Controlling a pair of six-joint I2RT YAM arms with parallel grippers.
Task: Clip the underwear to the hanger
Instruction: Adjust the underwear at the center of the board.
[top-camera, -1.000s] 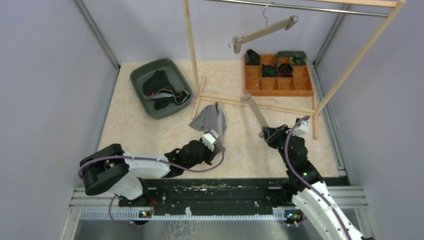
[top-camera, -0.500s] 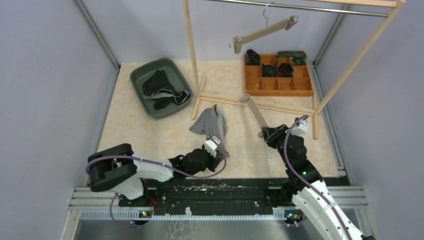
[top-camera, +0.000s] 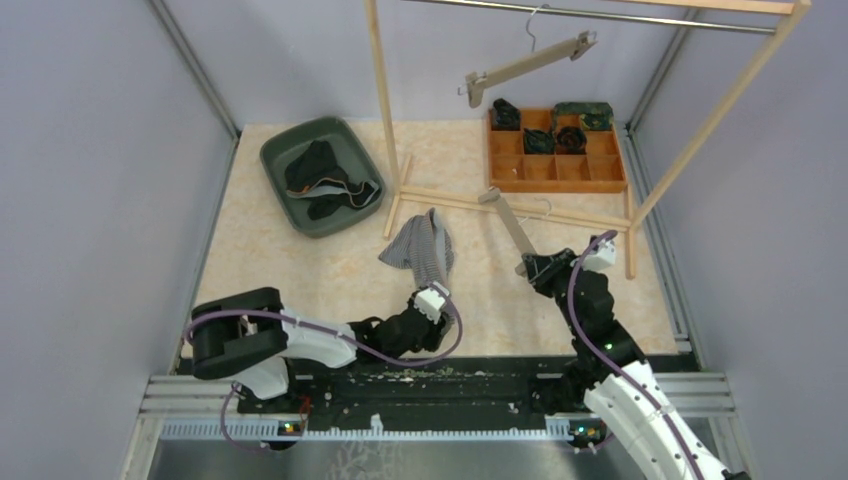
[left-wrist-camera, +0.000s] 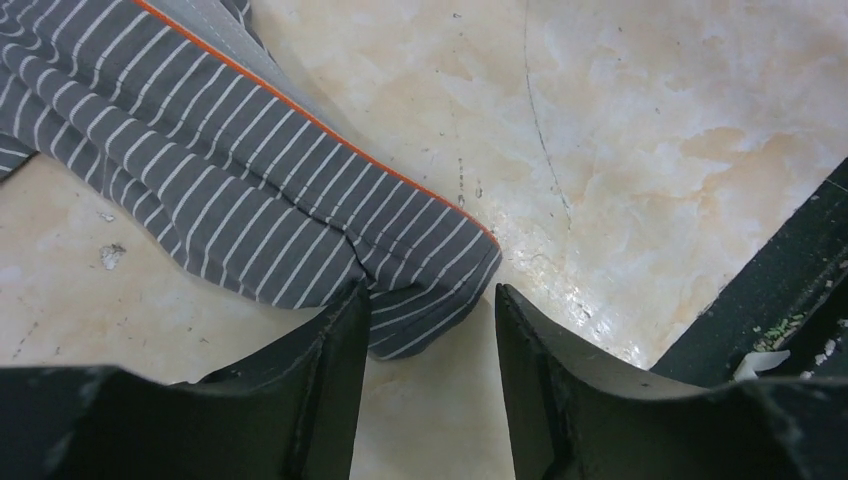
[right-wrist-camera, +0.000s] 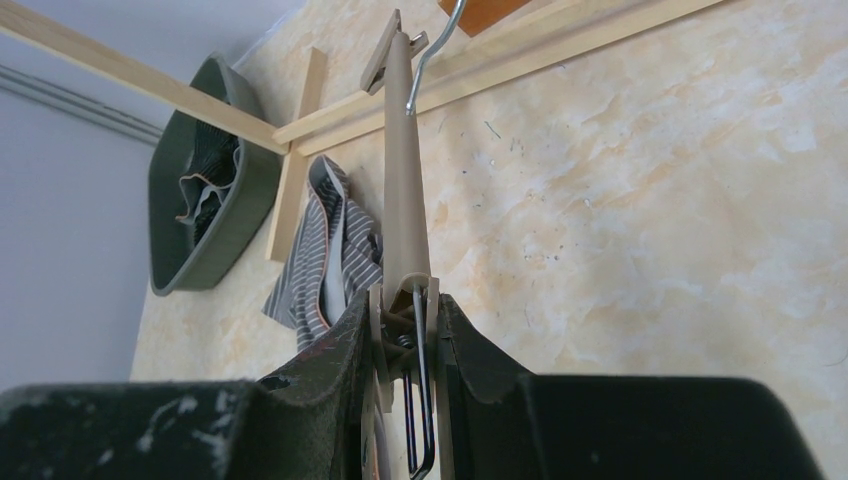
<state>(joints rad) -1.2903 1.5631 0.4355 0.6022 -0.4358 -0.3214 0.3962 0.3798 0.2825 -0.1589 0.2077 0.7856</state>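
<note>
Left wrist view: the left hand (left-wrist-camera: 430, 300) has let go, its fingers parted either side of the near corner of the striped underwear (left-wrist-camera: 250, 190), which lies on the desk (left-wrist-camera: 650, 150) just ahead of it; a second ago it was clenched and reached farther out. The right hand (right-wrist-camera: 405, 300) stays clenched on the clip end of the hanger (right-wrist-camera: 405, 190), whose bar stretches ahead of it.

High overview, close wrist views, underwear (top-camera: 421, 247) shared

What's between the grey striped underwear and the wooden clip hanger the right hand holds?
Nothing: bare beige marbled tabletop separates underwear from hanger, per top view.
</note>
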